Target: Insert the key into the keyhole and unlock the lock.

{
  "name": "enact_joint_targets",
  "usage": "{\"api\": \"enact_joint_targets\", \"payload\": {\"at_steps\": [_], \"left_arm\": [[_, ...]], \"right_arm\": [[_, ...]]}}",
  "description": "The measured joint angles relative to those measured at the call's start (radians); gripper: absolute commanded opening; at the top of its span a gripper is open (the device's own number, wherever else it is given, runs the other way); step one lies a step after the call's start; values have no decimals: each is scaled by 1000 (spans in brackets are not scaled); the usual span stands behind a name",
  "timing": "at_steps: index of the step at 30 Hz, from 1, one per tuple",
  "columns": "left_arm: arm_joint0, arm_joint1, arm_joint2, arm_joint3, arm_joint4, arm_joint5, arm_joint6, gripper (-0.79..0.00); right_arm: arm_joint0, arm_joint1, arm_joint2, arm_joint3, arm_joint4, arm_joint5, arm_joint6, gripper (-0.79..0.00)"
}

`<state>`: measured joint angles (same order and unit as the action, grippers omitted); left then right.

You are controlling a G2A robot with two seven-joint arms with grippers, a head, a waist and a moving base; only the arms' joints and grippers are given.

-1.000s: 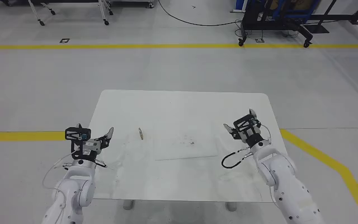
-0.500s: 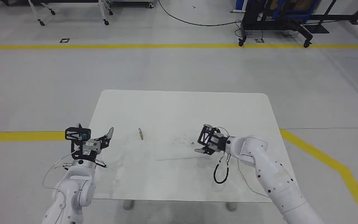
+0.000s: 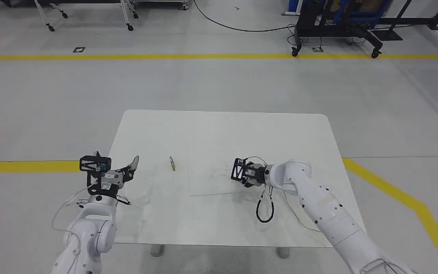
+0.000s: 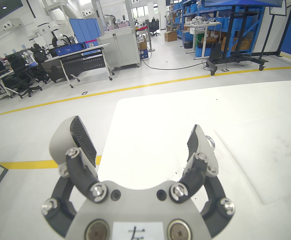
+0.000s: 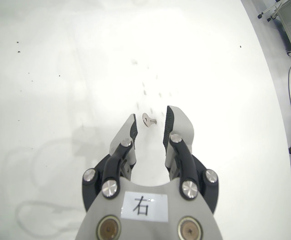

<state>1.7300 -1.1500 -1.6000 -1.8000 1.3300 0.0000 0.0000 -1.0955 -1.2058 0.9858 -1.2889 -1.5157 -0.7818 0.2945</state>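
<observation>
You've got a big workshop floor [image 3: 205,82] around you, pale grey, with a yellow line [image 3: 205,56] running across it well beyond the fingers. Blue shelving [image 4: 186,13] and rolling benches [image 4: 75,52] sit further back.

The white desk [image 3: 205,130] is pretty plain. There's a thin white mat [image 4: 261,159] on it, some dark specks [image 5: 18,51], and little scuff marks [image 5: 144,92] just ahead of your right fingers [image 5: 169,122]. Those are part-way open and gripping nothing, tips low over the desk. Your left fingers [image 4: 80,138] sit at the desk's edge, spread wide, also holding nothing.

The key [image 5: 149,120] lies flat on the desk right between the tips of the right fingers, touching neither. A small metal thing [image 3: 172,163] sits between the two sets of fingers, nearer the left; can't tell what it is.
</observation>
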Motion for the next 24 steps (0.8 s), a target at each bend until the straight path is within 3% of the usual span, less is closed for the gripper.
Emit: {"api": "enact_joint_targets", "payload": {"at_steps": [4,13,24], "left_arm": [[0,0,0,0,0,0,0,0],[0,0,0,0,0,0,0,0],[0,0,0,0,0,0,0,0]], "right_arm": [[31,-8,-22,27,16,-8,18,-785],[65,-14,-26,49,51,12,33,-785],[-100,41,159,-118,123,-2,-144,-785]]}}
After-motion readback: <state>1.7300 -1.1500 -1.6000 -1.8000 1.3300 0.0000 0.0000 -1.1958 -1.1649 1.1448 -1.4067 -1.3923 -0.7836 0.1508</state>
